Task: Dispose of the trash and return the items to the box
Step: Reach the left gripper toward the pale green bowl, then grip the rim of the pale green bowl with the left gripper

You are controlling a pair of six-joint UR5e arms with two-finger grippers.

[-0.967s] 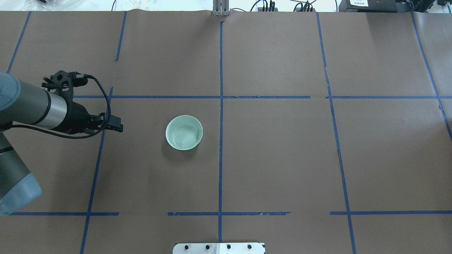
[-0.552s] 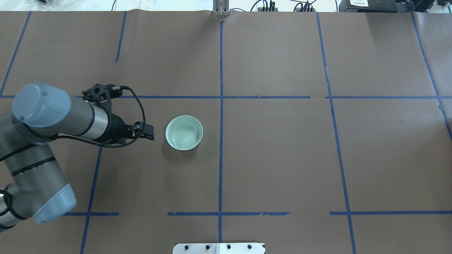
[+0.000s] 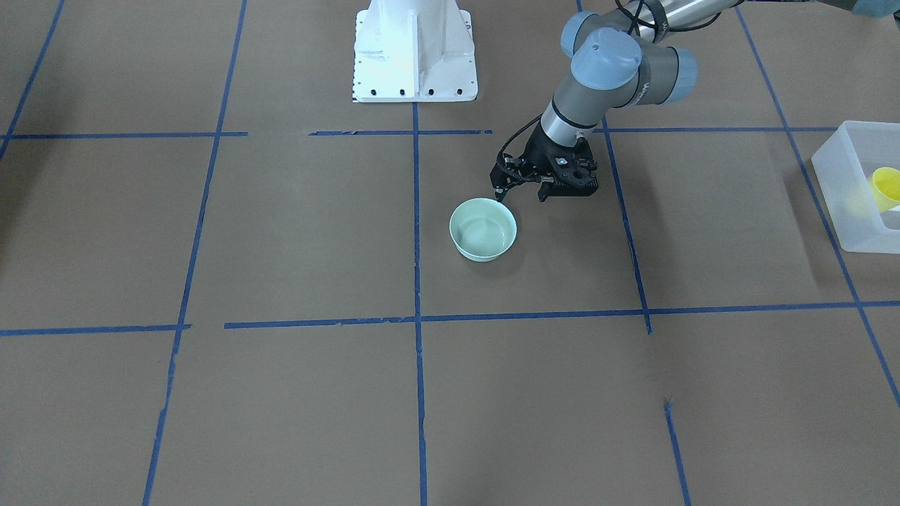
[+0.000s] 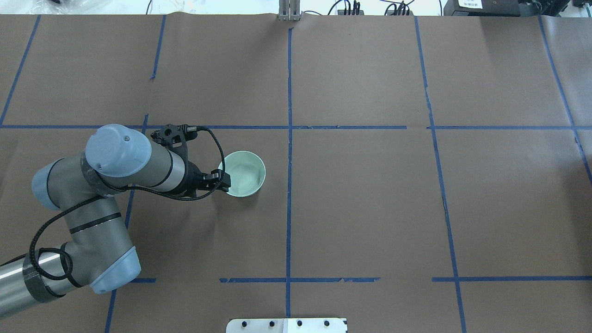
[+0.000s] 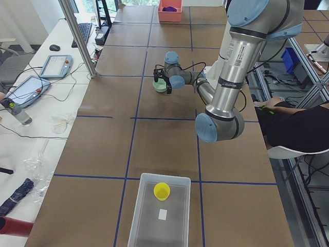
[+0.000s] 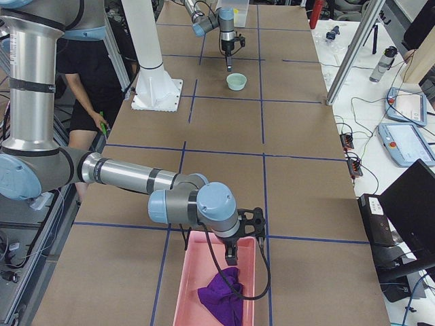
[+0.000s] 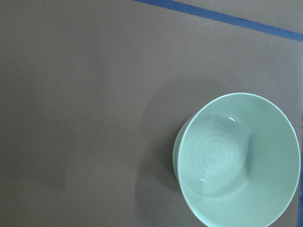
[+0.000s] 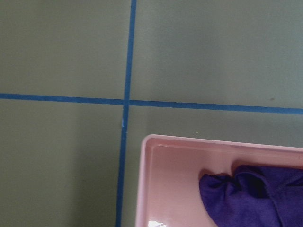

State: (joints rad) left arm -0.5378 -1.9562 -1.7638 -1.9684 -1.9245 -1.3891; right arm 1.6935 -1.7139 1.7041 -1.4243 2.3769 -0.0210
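The mint-green bowl stands upright and empty near the table's middle; it also shows in the front view and fills the lower right of the left wrist view. My left gripper is open, just above the bowl's rim on the robot's left side. The yellow cup lies inside the translucent box at the table's left end, also seen from that end. My right gripper hovers over a pink tray; I cannot tell its state.
The pink tray at the table's right end holds a purple cloth. The white robot base stands at the robot's side of the table. Blue tape lines cross the brown table cover.
My left arm has swung right across the table, from about a bowl's width away to the bowl's near rim. The bowl has not moved.
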